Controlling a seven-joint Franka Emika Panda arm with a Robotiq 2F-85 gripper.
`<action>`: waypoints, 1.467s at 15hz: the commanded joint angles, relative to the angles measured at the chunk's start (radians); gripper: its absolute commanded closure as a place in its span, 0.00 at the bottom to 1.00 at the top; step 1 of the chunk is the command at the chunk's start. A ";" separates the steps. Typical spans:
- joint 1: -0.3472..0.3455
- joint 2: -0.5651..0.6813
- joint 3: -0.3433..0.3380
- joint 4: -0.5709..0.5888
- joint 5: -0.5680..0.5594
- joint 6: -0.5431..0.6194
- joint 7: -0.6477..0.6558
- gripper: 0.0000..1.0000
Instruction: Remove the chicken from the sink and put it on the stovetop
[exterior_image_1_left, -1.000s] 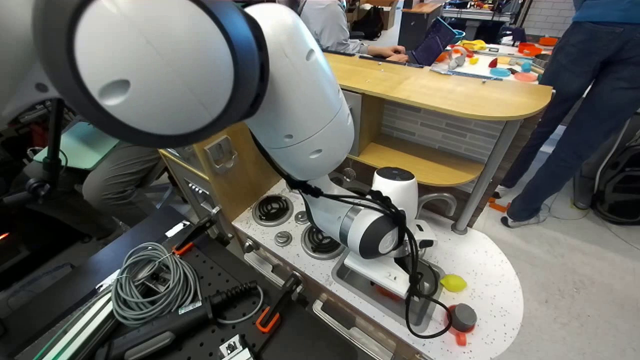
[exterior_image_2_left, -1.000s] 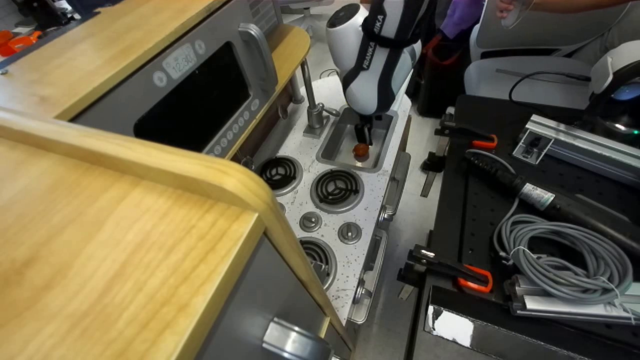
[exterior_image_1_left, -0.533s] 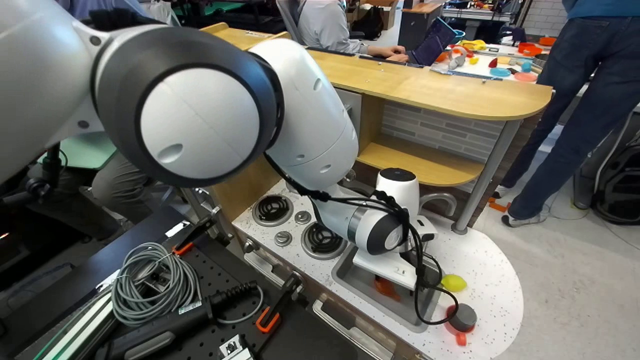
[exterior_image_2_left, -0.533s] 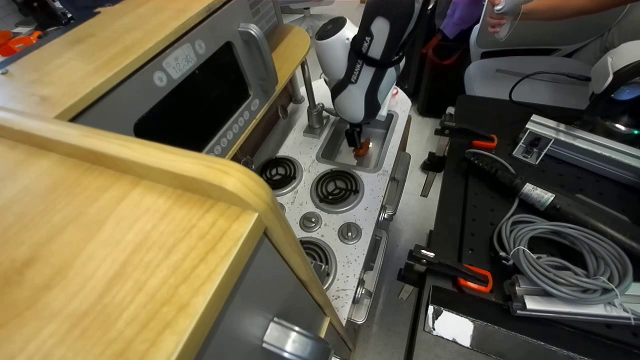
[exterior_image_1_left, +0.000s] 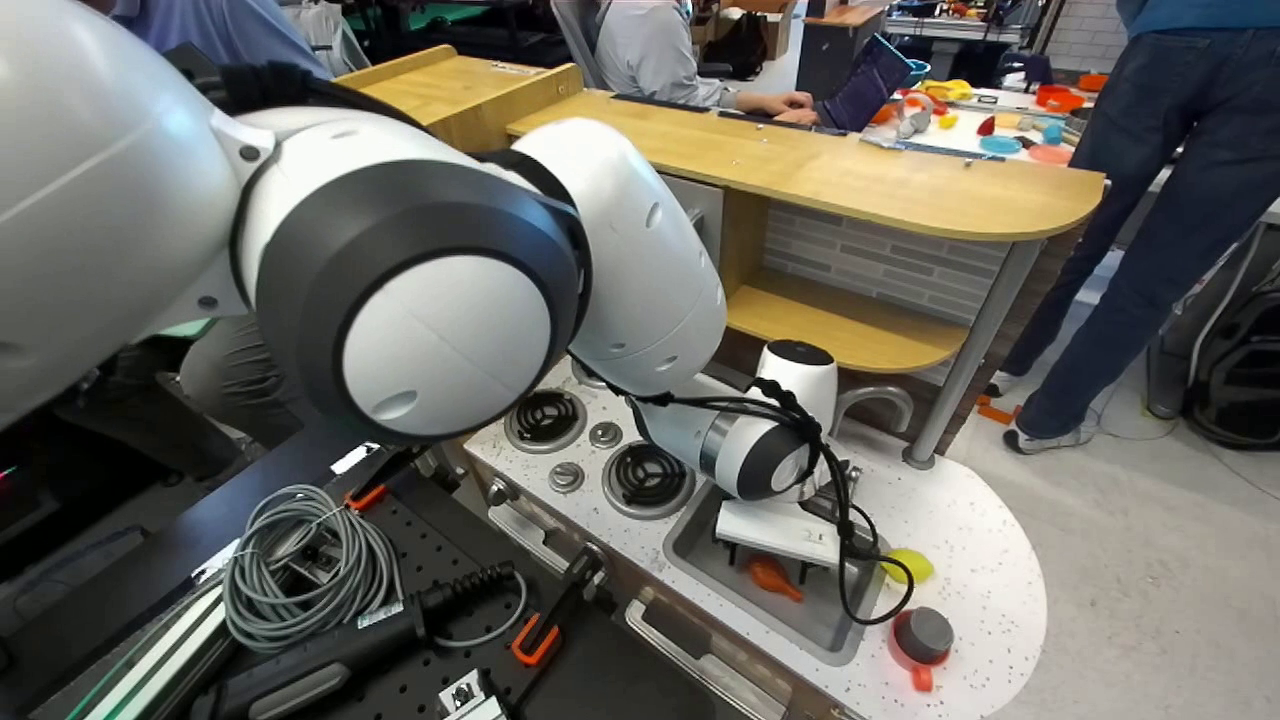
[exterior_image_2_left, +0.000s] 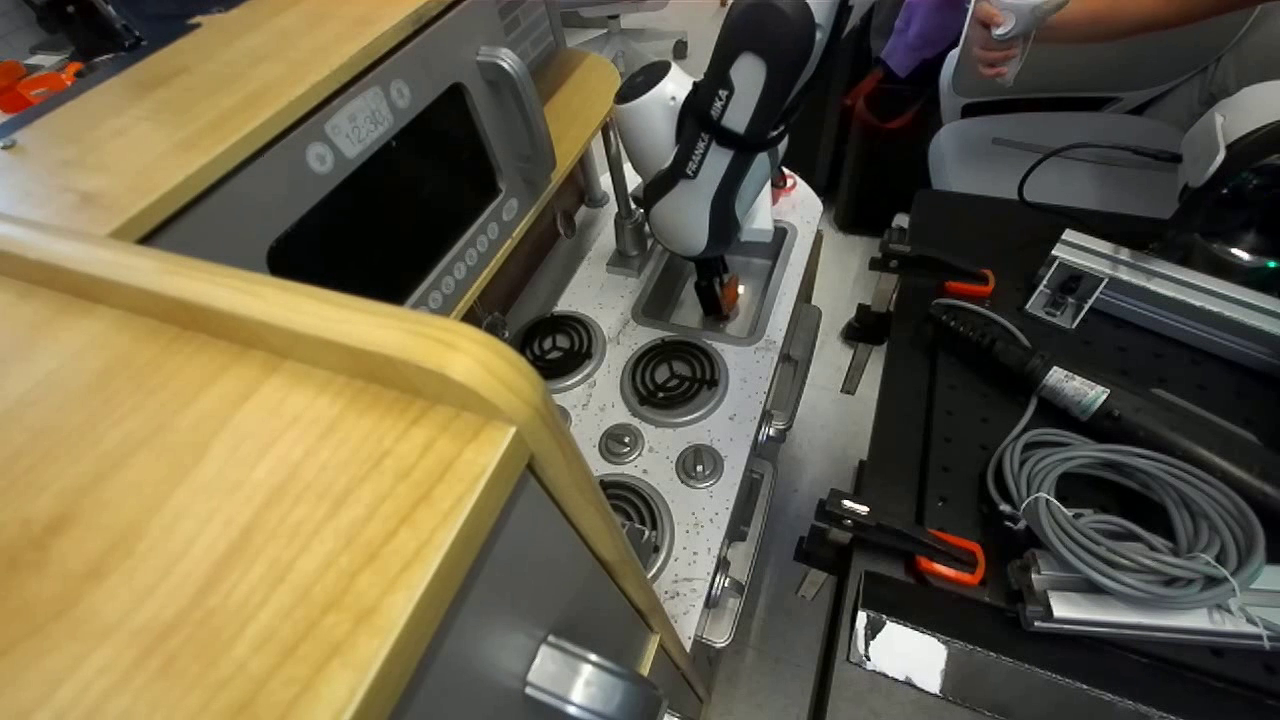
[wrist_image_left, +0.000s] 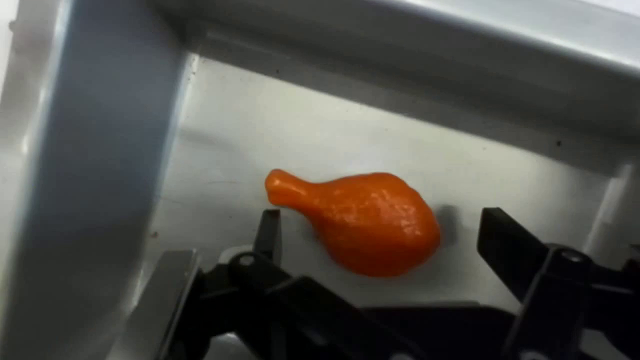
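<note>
The chicken is an orange drumstick-shaped toy (wrist_image_left: 370, 225) lying on the floor of the grey metal sink (wrist_image_left: 280, 115). In both exterior views the chicken (exterior_image_1_left: 773, 578) (exterior_image_2_left: 731, 297) shows in the sink (exterior_image_1_left: 830, 635) (exterior_image_2_left: 762, 310), partly hidden by the gripper. My gripper (wrist_image_left: 381, 214) is open and empty, pointing down into the basin. In the wrist view one finger is near the chicken's thin end, the other beyond its thick end with a gap. The gripper also shows in both exterior views (exterior_image_1_left: 767, 563) (exterior_image_2_left: 713, 290). The stovetop (exterior_image_1_left: 595, 470) (exterior_image_2_left: 660, 460) with black burners adjoins the sink.
A yellow lemon (exterior_image_1_left: 908, 567) and a red cup with a grey inside (exterior_image_1_left: 922, 640) stand on the counter beside the sink. A faucet (exterior_image_1_left: 880, 400) (exterior_image_2_left: 628, 230) rises at the sink's edge. A toy microwave (exterior_image_2_left: 390, 190) overhangs the back. Black cables (exterior_image_1_left: 845, 560) hang from the wrist.
My arm has shifted toward the stovetop end of the sink, and the gripper has come down around the chicken. The chicken seems to lie in about the same place.
</note>
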 joint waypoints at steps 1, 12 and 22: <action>-0.040 0.039 0.042 0.080 -0.047 -0.085 -0.109 0.00; -0.027 0.079 0.022 0.125 -0.076 -0.073 -0.304 0.41; -0.001 -0.100 -0.018 -0.141 -0.064 0.169 -0.276 0.88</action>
